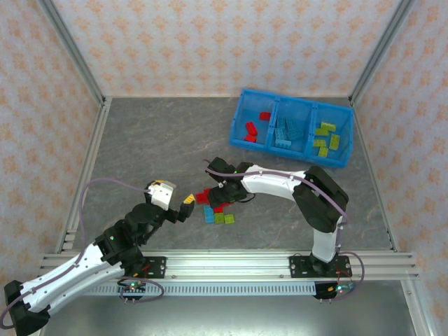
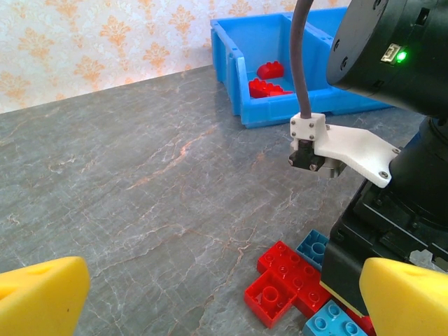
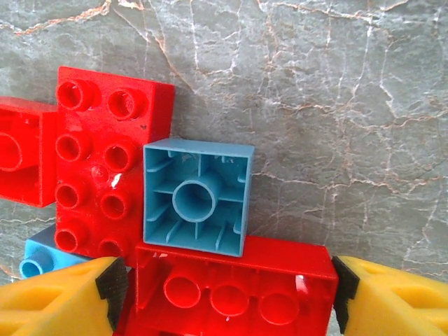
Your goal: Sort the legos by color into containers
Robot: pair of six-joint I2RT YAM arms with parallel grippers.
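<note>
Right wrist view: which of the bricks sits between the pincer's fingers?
The red brick at the bottom edge, flanked by both yellow fingers of the right pincer. The light-blue square brick and the studded red brick lie beyond them.

Bare table (image 1: pixel 154 140) spreads over the left and far side, leaving an open way to the bin (image 1: pixel 236 129), and the wide-open left gripper (image 1: pixel 183 207) hangs just beside the loose legos (image 1: pixel 218 211). The right arm (image 1: pixel 280 183) slants across the middle to that cluster, barring it from the right. The right gripper (image 3: pixel 224 287) straddles a red brick (image 3: pixel 231 308) with hardly a gap, an upturned blue brick (image 3: pixel 198 196) touching its far edge, a long red brick (image 3: pixel 105 161) crowding the left.
</note>
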